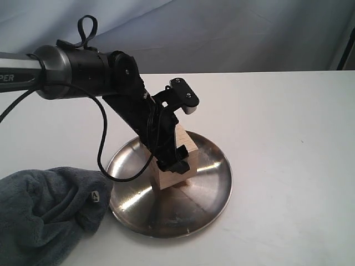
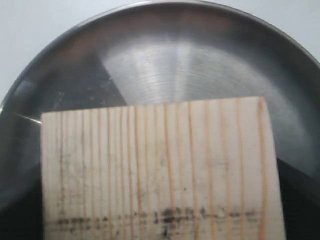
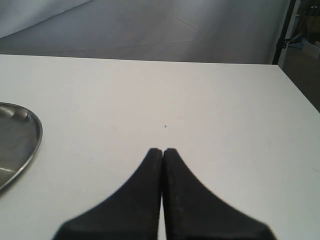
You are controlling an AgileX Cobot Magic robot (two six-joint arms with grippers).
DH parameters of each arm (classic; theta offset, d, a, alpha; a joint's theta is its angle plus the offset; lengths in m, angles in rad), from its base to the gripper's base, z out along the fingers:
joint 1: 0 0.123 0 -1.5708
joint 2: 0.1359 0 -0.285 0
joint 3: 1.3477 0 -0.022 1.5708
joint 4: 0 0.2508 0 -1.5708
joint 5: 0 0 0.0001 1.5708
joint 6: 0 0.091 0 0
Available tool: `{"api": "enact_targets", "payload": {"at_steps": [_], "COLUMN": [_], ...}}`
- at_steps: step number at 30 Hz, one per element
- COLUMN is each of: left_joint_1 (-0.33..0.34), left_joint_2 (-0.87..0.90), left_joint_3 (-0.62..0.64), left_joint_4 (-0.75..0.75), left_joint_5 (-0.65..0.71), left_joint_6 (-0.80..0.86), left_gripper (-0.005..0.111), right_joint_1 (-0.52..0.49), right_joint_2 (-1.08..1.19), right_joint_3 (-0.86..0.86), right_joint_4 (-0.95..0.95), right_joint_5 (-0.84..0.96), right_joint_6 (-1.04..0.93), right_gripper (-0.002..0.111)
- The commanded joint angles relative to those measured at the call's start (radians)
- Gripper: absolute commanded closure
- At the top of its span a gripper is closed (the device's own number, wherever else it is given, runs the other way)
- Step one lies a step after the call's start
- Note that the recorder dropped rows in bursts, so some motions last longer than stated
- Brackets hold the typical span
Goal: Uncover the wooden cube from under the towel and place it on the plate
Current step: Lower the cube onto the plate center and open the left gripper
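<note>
The pale wooden cube (image 1: 187, 147) stands on the shiny steel plate (image 1: 213, 185), near its middle. My left gripper (image 1: 176, 162) reaches down over it from the left, shut on the cube; one black finger lies against the near face and the other is hidden behind. In the left wrist view the cube's grained face (image 2: 160, 170) fills the lower half above the plate (image 2: 175, 65), and blurred dark fingers show at both sides. The dark grey-blue towel (image 1: 44, 213) lies bunched at the plate's left, white tag (image 1: 95, 195) showing. My right gripper (image 3: 163, 151) is shut and empty over bare table.
The white table (image 1: 288, 127) stretches to the right of the plate and behind it. The plate's rim (image 3: 17, 137) shows at the edge of the right wrist view. A black cable (image 1: 102, 144) loops down from the left arm toward the towel.
</note>
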Motion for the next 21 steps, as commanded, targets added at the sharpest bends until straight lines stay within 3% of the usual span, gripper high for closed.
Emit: {"api": "enact_targets", "payload": {"at_steps": [1, 15, 17, 20, 21], "left_joint_1": [-0.004, -0.004, -0.004, -0.004, -0.004], "left_joint_2": [-0.009, 0.052, 0.052, 0.047, 0.044], "left_joint_3": [-0.002, -0.002, -0.002, -0.002, -0.002], "left_joint_4": [-0.005, 0.077, 0.151, 0.169, 0.156], "left_joint_5": [-0.022, -0.034, -0.014, 0.003, 0.001], "left_joint_6": [-0.002, -0.002, -0.005, -0.005, -0.009], "left_gripper": [0.107, 0.103, 0.092, 0.048, 0.026], "right_joint_1": [0.0, 0.0, 0.0, 0.0, 0.0], "right_joint_2": [-0.003, -0.003, -0.003, -0.003, -0.003], "right_joint_3": [0.003, 0.003, 0.003, 0.003, 0.003], "right_joint_4": [0.001, 0.001, 0.001, 0.001, 0.001], "right_joint_5": [-0.008, -0.008, -0.008, -0.008, -0.008], "right_joint_6": [-0.003, -0.003, -0.003, -0.003, -0.003], "right_gripper": [0.108, 0.108, 0.108, 0.108, 0.108]}}
